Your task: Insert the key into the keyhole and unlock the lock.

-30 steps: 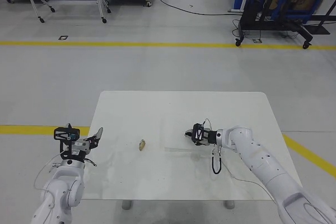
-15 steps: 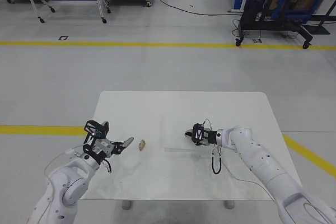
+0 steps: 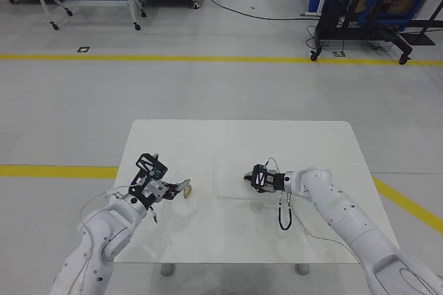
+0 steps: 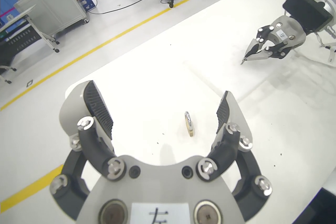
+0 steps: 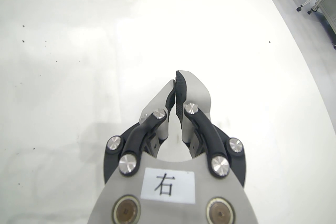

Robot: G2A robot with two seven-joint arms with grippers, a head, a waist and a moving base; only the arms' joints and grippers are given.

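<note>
The left gripper (image 4: 157,89) is spread wide, nothing between its pads. The lock (image 4: 189,125) stands on edge on the table (image 3: 280,140) within the open span, nearer one finger and touching neither. The right gripper (image 5: 175,79) has its pads pressed together; whether a key sits between them cannot be told. It faces the lock's brass face, which stands upright with the shackle on top, well ahead of its tips. The two grippers point toward each other across the lock.
</note>
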